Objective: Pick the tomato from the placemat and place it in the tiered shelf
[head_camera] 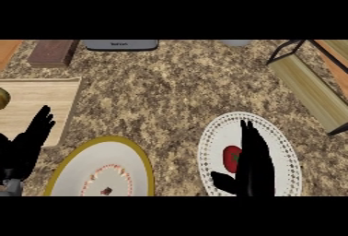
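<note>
At the far left edge the left hand (31,138) rests open, its fingers straight and pointing up beside a wooden cutting board (37,103). Next along the speckled worktop (170,92) lies a gold-rimmed plate (139,161). Further right sits a white round placemat (285,147) with a dotted border, and the tomato (231,158) lies on it. The right hand (255,161) hovers over the placemat, palm down, fingers straight and together, thumb spread to the left, covering the tomato's right side. At the upper right stands the tiered shelf (306,87), well apart from the tomato.
</note>
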